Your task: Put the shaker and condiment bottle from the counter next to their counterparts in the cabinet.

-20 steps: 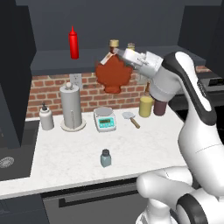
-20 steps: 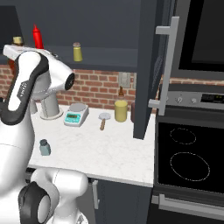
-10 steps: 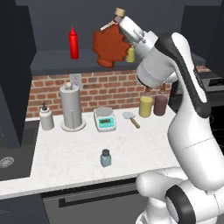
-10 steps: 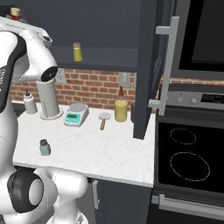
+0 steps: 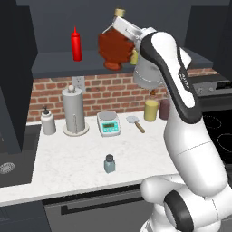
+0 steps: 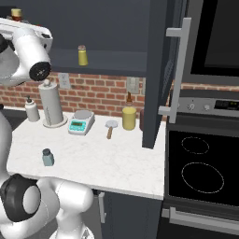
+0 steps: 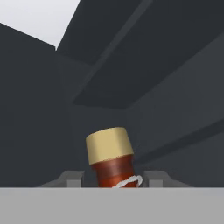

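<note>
In the left base view, your end effector [image 5: 118,28] is pinching the condiment bottle [image 5: 113,47] high up in front of the cabinet [image 5: 59,67] shelf, tilted, to the right of the red squeeze bottle [image 5: 76,44]. The shaker [image 5: 108,163] is sitting on the bench [image 5: 77,158].

In the right base view, the shaker [image 6: 47,157] is standing on the bench [image 6: 102,158], and the yellow-olive shaker [image 6: 82,55] is sitting on the shelf.

In the hand view, you are looking at the bottle's tan stopper [image 7: 109,145] between the fingertips [image 7: 70,178].

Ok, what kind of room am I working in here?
A kitchen, rendered in simulation. The marble-look counter backs onto a brick wall, a stove with ring burners stands beside it, and a kitchen scale and paper towel holder stand on top.
</note>
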